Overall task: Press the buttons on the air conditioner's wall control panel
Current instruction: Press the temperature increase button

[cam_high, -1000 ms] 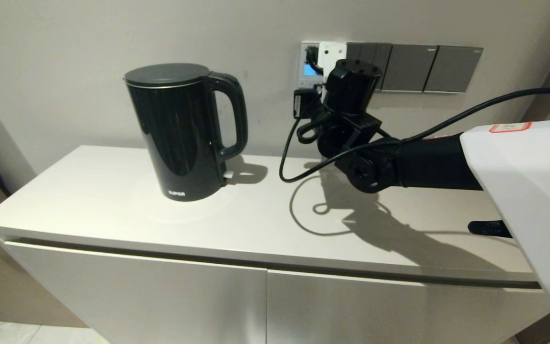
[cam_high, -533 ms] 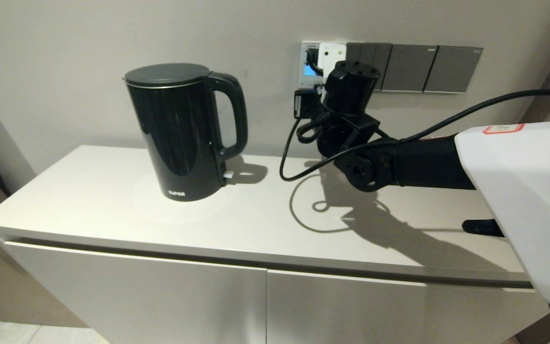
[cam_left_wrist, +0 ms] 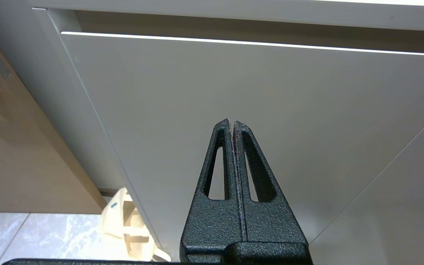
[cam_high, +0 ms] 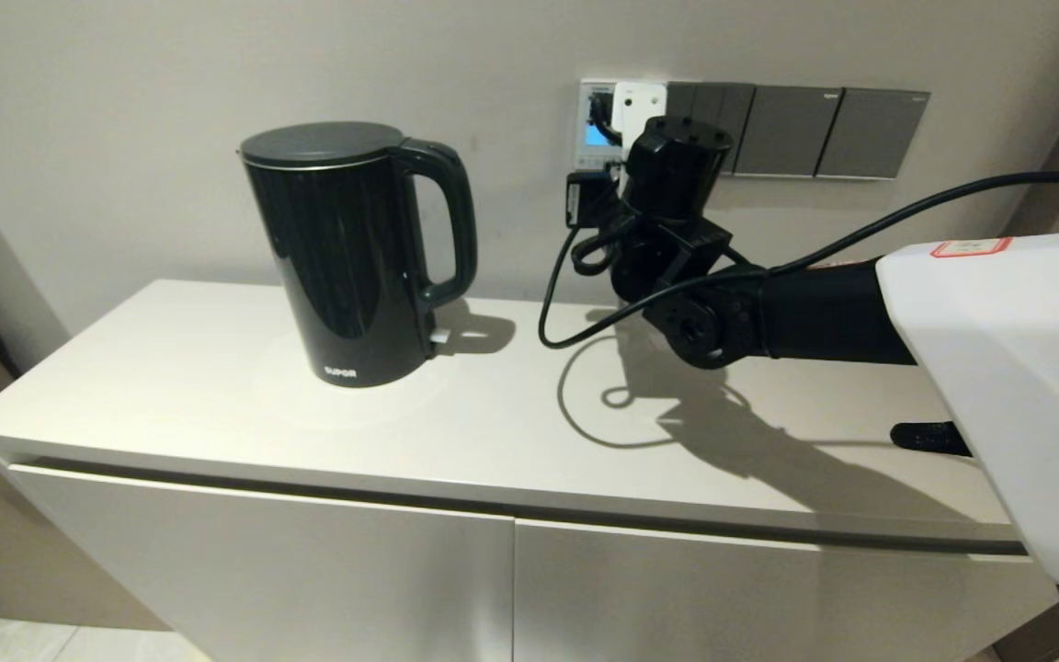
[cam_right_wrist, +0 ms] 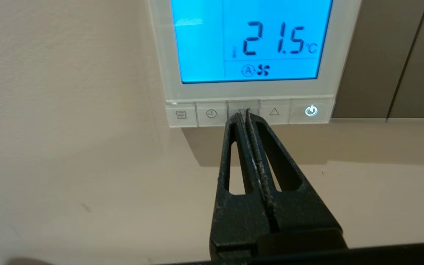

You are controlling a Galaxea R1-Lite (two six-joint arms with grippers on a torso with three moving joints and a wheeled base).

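Observation:
The white wall control panel [cam_right_wrist: 158, 55] shows at the top of the right wrist view, its screen lit blue and reading 21.5 °C. Along its lower edge runs the row of pale buttons [cam_right_wrist: 212, 113], ending in a lit power button [cam_right_wrist: 310, 110]. My right gripper [cam_right_wrist: 244, 115] is shut and empty, its tips on the middle button with the down arrow. In the head view the panel [cam_high: 596, 129] shows on the wall, mostly hidden behind my right wrist. My left gripper [cam_left_wrist: 232, 123] is shut and empty, low in front of a cabinet door.
Dark grey switch plates [cam_high: 828, 131] sit right of the panel. A black kettle [cam_high: 350, 253] stands on the white cabinet top [cam_high: 217, 386], left of my right arm. A black cable [cam_high: 552, 294] loops down from the wrist over the top.
My right arm has shifted slightly left and toward the wall over the last second. It has held still in the last half second. The kettle has not moved.

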